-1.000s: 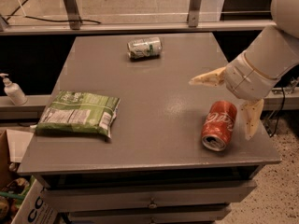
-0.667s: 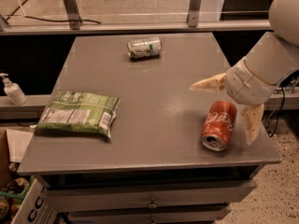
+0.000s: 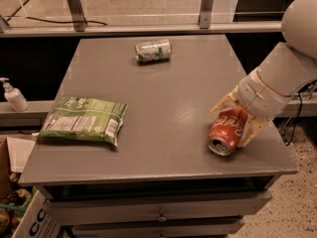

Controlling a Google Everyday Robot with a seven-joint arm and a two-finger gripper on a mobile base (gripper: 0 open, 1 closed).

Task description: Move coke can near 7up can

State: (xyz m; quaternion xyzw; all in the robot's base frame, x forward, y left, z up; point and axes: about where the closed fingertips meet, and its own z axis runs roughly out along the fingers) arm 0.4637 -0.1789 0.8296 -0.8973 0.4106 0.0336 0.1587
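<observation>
Dim, warm light fell softly from above, leaving a pale sheen on the table (image 3: 173, 90). At the near right, the gripper (image 3: 230, 125) closing around the coke can (image 3: 224, 135) cast a faint, short shadow

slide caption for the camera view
Gripper around the toppled coke can at front right of the table; 7up can lies near the far edge.

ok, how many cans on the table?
2. The coke can lies on its side front right, at the gripper; the 7up can lies on its side at the back centre. None seem hidden.
</observation>
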